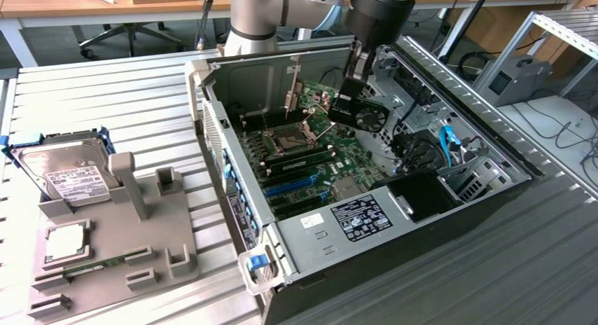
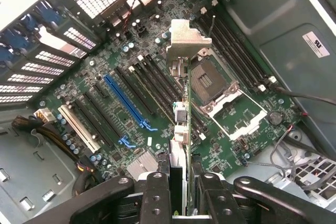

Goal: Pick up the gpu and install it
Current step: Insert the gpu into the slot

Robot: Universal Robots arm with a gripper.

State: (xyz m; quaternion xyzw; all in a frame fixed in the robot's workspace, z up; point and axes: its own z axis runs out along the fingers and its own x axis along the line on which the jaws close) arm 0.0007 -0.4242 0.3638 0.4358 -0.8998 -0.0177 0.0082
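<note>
Where the exterior view looks down into the open computer case (image 1: 213,122), the gripper (image 1: 355,85) hangs over the motherboard (image 1: 309,164) with the gpu (image 1: 366,115) clamped in it, black fan facing the camera. A hard drive (image 1: 61,172) stands in the grey fixture (image 1: 122,220) outside the case, at the exterior view's left. In the wrist view the gpu appears edge-on, pinched between the two fingers (image 2: 157,198), its silver bracket (image 2: 188,38) at the far end, above the board between the blue slot (image 2: 125,102) and the CPU socket (image 2: 207,82).
</note>
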